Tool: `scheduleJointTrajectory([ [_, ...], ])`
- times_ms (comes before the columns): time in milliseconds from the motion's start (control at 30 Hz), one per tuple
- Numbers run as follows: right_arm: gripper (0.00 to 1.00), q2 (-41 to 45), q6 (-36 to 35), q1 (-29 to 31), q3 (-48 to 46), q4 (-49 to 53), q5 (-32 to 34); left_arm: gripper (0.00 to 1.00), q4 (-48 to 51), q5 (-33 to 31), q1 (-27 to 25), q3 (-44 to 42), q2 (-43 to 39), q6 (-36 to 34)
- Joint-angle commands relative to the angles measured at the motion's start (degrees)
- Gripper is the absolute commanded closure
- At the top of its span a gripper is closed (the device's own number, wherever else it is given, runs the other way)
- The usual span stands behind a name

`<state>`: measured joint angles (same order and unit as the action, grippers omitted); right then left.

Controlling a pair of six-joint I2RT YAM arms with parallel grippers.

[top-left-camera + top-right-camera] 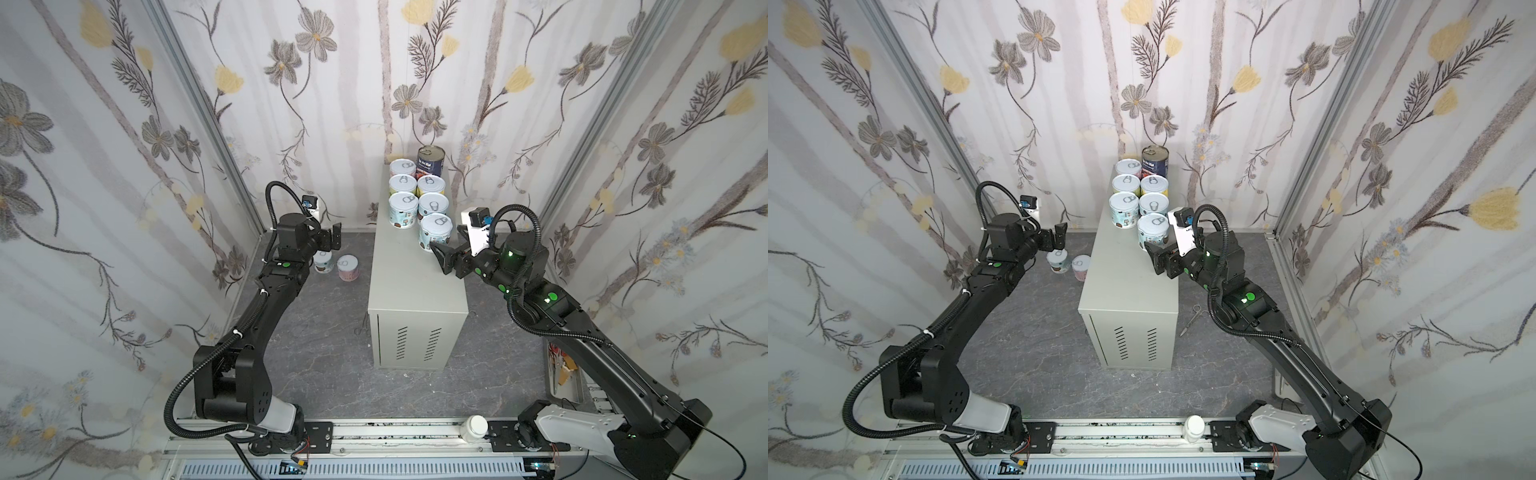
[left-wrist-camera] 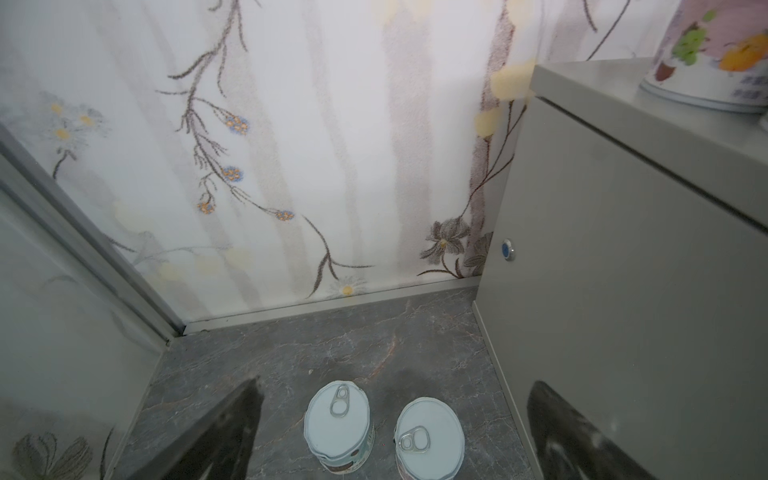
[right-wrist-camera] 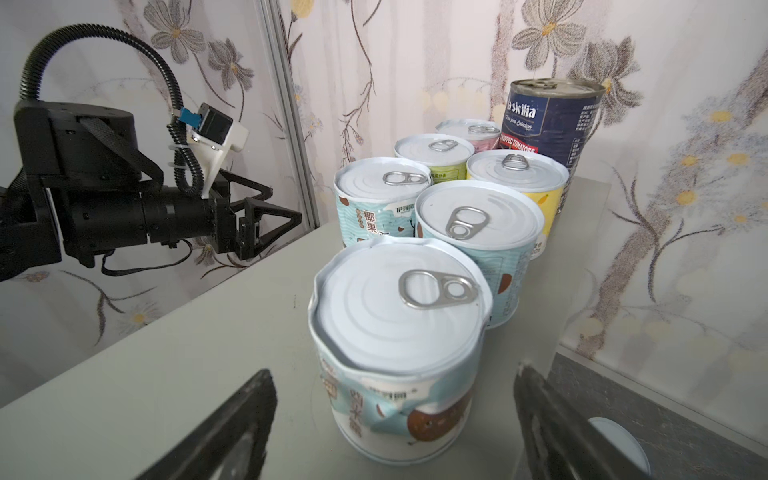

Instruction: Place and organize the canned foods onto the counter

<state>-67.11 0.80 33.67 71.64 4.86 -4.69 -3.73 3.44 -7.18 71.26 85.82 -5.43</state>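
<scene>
Seven canned foods, six short pastel-labelled tins with pull-tab lids and one taller dark-blue-and-red tomato can [image 3: 548, 124], are seen grouped on the tall light-grey metal counter [image 1: 415, 286]. The nearest blue-labelled can [image 3: 395, 307] is flanked by the spread fingers of the right gripper [image 3: 393, 374], neither touching it; the others are ranked beyond it. A pale blue can [image 1: 324, 266] and a pink can [image 1: 348, 270] stand on the dark grey marbled floor [image 2: 291, 357], just below the wide-open left gripper [image 2: 397, 384].
</scene>
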Motion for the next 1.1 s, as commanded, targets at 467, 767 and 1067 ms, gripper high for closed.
scheduleJointTrajectory([
  [467, 0.0, 4.86, 0.75, -1.72, -1.17, 0.46, 2.39, 0.0, 18.84, -11.95, 0.52, 19.11, 21.15, 12.24],
  [767, 0.0, 9.61, 4.19, -1.74, -4.42, 2.47, 5.45, 0.0, 24.77, -10.65, 1.46, 31.78, 34.43, 15.17],
  [1067, 0.0, 12.07, 6.82, -1.74, -6.18, 3.03, 8.17, 0.0, 28.29, -8.59, 3.56, 38.09, 41.81, 17.21],
])
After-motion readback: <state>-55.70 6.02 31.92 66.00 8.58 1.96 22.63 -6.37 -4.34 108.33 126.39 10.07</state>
